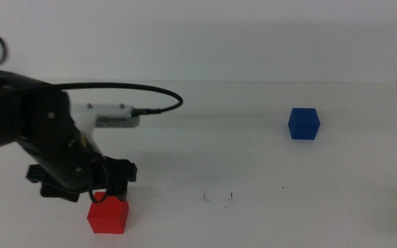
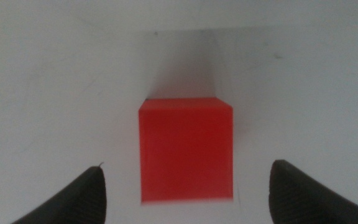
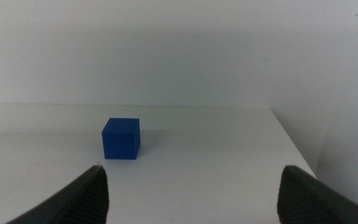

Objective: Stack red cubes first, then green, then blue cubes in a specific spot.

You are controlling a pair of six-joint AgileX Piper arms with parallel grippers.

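So the left gripper [image 2: 185,193] is down right over the red cube [image 1: 108,214], jaws spread wide with the cube still below the fingertips, gaps on both sides, not touching as far as I can see. Cube's flat on the table [image 1: 253,158]. The 2 black ticks [image 1: 217,198] are off to the gripper's side, near but clear of the cube. Blue cube [image 1: 303,124] is well away from it. Right gripper [image 3: 191,193] waits with jaws wide too, blue cube ahead of it.
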